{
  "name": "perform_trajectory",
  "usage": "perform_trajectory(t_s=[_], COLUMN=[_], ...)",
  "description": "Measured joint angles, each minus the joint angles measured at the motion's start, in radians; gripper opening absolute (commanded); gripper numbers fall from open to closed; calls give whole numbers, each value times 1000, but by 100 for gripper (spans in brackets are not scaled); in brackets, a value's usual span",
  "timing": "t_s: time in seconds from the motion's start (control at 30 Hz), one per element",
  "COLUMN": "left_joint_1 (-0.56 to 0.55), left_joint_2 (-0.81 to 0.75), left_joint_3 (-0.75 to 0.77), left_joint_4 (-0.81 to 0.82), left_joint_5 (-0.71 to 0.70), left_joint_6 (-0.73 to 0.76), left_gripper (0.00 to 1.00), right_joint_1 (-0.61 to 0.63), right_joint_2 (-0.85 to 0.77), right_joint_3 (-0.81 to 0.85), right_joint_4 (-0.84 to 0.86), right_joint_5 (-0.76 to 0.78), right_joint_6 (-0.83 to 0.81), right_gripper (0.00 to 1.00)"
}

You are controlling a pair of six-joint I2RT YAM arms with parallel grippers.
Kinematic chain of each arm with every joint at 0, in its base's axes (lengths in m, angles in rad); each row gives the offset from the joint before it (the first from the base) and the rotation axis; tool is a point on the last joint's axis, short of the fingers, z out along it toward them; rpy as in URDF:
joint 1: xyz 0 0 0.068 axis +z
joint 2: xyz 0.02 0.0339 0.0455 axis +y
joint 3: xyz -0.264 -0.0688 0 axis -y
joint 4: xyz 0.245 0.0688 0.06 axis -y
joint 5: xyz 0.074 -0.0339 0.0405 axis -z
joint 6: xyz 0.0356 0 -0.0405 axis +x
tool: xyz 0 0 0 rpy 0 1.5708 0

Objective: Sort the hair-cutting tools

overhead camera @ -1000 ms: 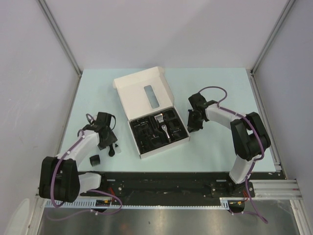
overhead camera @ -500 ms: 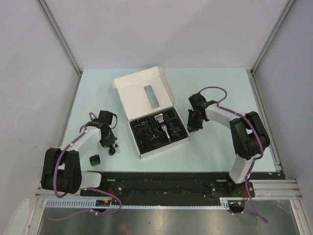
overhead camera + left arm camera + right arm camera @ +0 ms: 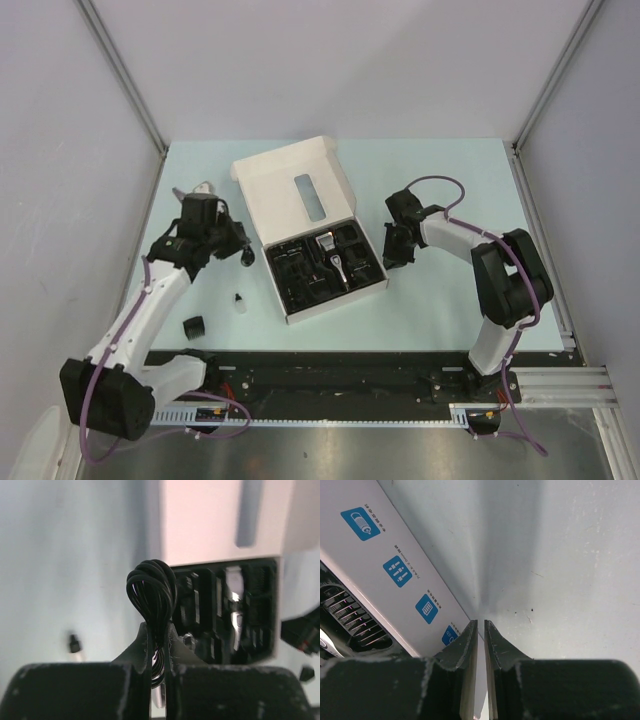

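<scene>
Pale table (image 3: 450, 180) under grey walls carries a white box (image 3: 290, 185), lid back, at the centre of the top view. Just left of it the left claw (image 3: 159, 632) is clamped on a coiled black cable (image 3: 152, 592), held off the table. At the box's right wall the right claw (image 3: 480, 630) has its jaws almost together on nothing. Inside the tray lies the clipper (image 3: 333, 255). A small bottle (image 3: 239, 301) and a black guard (image 3: 194, 327) sit lower left.
</scene>
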Motion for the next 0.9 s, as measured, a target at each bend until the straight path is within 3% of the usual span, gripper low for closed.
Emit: perform_trajectory(t_s=[0.3,0.67,0.9], left_joint_1=[-216,-322,-358], left_joint_2=[312,492,555], left_joint_3=[200,247,251], left_joint_4=[80,104,105], left_joint_5=[117,97,80], left_joint_6=[184,497,580], left_gripper=[0,0,0], right_joint_1=[6,31,37], right_joint_2=[-6,-29,-29], right_joint_3=[0,0,0], right_joint_4=[-1,-2,-3], right_joint_5=[2,28,35], right_joint_6=[-4,-5,-12], right_gripper=[15,15,15])
